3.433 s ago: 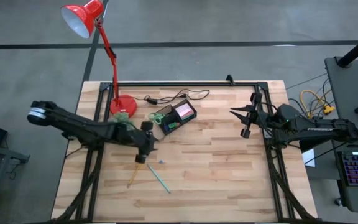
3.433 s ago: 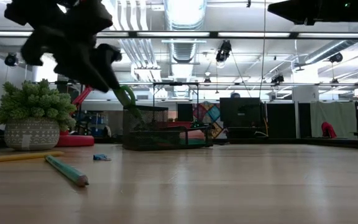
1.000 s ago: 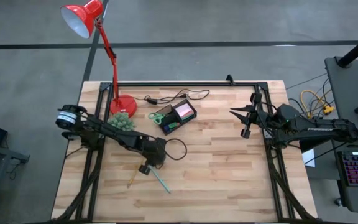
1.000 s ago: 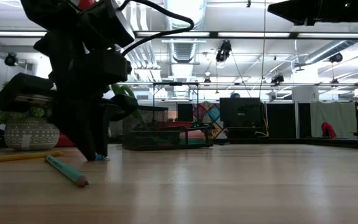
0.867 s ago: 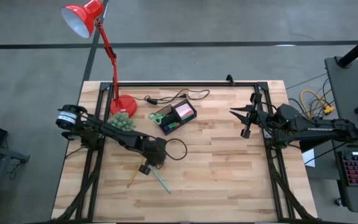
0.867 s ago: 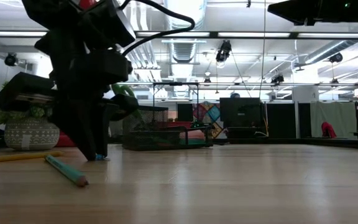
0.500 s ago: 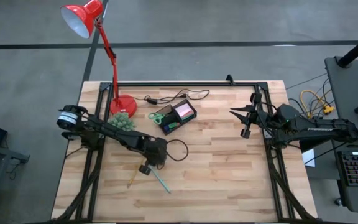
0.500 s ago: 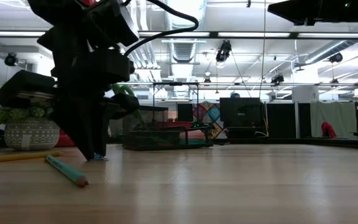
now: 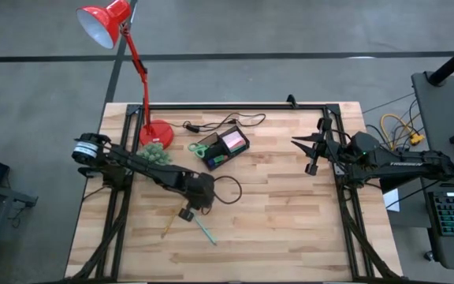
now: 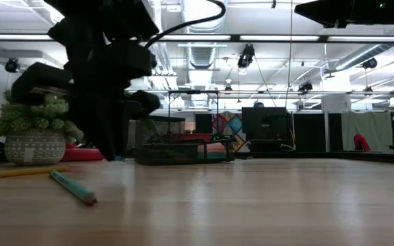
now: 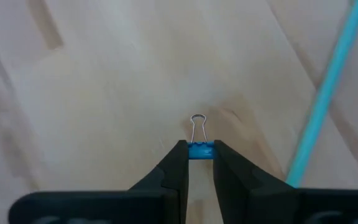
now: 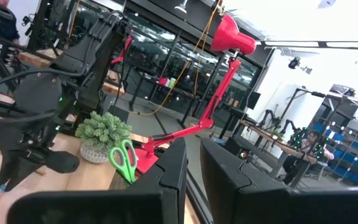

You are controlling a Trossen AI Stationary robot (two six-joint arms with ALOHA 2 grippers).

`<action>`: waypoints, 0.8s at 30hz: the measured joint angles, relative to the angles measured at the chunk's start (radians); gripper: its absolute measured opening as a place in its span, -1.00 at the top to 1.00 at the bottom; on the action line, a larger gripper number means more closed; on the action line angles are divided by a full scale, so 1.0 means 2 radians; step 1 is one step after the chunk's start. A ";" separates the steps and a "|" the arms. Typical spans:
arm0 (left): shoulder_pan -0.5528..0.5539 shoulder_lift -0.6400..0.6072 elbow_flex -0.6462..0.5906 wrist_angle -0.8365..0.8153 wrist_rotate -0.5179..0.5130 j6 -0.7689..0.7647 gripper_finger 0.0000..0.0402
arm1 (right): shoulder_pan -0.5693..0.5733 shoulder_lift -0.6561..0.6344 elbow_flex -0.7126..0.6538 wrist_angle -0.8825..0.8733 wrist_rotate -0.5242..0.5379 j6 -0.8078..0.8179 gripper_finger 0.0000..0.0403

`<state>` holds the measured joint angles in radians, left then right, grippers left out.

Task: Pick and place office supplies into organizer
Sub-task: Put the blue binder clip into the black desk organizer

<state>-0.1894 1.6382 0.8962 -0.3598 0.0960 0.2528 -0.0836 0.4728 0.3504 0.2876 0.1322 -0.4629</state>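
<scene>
Left gripper point(image 11: 200, 151), clamped on blue binder clip point(image 11: 200, 149)
Above table point(image 9: 290, 221), near green pen point(image 9: 204, 229); right gripper point(image 9: 312, 155) shut, far right

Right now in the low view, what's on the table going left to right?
Potted plant → yellow pencil → green pen → left tool with blue binder clip → organizer.

A blue binder clip point(image 11: 200, 150) with a silver wire handle sits between black fingers point(image 11: 176, 174) over pale wood table point(image 9: 290, 213), near a teal pen point(image 9: 204, 229), yellow pencil point(image 9: 167, 225), red lamp point(image 9: 105, 24), green-handled scissors point(image 9: 200, 147) and black organizer point(image 9: 225, 147) holding a pink pad point(image 9: 232, 141).
</scene>
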 joint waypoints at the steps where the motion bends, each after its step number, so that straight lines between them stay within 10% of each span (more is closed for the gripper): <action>1: 0.000 0.000 0.004 -0.001 -0.006 0.000 0.82 | 0.000 0.000 0.000 0.000 0.000 0.001 0.81; 24: 0.052 -0.001 0.049 -0.033 -0.264 0.088 0.82 | 0.000 0.000 0.000 0.000 0.000 0.013 0.81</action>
<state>-0.0844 1.6356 0.9947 -0.4264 -0.4316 0.4298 -0.0837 0.4728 0.3504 0.2874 0.1322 -0.4370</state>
